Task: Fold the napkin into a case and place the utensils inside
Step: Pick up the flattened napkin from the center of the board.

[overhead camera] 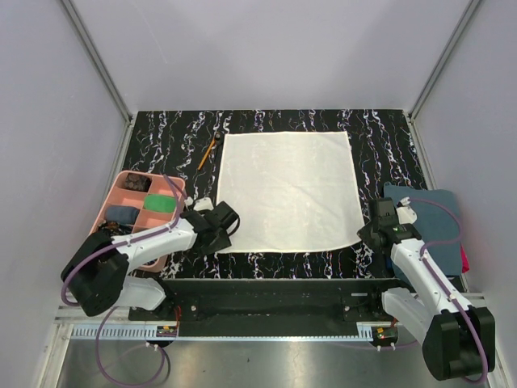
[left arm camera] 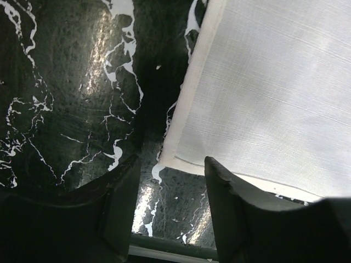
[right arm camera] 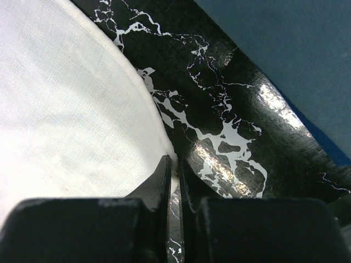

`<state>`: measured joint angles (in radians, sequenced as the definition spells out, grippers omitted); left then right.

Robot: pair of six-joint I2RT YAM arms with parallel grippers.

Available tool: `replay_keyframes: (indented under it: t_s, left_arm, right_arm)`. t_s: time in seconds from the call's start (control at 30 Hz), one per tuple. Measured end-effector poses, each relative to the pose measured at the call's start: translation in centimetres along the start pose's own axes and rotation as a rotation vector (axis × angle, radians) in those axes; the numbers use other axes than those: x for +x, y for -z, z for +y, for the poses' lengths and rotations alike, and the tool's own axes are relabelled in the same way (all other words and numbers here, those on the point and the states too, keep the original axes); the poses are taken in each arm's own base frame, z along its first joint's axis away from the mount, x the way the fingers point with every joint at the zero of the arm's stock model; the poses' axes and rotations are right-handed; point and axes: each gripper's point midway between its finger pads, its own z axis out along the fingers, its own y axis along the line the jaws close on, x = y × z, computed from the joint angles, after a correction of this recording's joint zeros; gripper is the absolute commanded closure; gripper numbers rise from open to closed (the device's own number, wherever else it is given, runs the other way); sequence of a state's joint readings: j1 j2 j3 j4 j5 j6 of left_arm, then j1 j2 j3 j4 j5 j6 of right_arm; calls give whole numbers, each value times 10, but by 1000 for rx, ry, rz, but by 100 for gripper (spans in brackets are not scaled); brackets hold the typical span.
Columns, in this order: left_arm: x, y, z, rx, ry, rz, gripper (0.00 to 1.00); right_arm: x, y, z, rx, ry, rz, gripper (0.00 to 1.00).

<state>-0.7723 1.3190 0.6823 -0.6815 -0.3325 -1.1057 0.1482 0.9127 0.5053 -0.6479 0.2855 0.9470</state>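
The napkin (overhead camera: 287,190) lies spread flat on the black marbled worktop (overhead camera: 388,153); the left jaws stand apart just off its near-left corner, holding nothing. The right jaws are pinched together on its near-right edge.

Right tool (right arm camera: 174,167) tight on napkin (right arm camera: 66,120) edge, blue towel (right arm camera: 285,49) beyond.

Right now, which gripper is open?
The left gripper: its jaws stand apart beside the near corner of the napkin, while the right gripper is pinched shut on the napkin's edge.
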Motion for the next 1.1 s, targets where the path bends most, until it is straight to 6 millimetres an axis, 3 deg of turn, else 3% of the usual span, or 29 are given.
replay_keyframes:
  t_s: [0.43,0.8,1.1]
  left_arm:
    - [6,-8,10,-67,40,15,61]
    - [0,-14,6,-36,91,-37,99]
    - [-13,-5,-3,30,4,-84,100]
  right_arm:
    - [4,-2,-4,10,0,7,100]
    - [3,-2,-4,5,-7,6,100]
    - [-5,6,5,-30,26,-13,100]
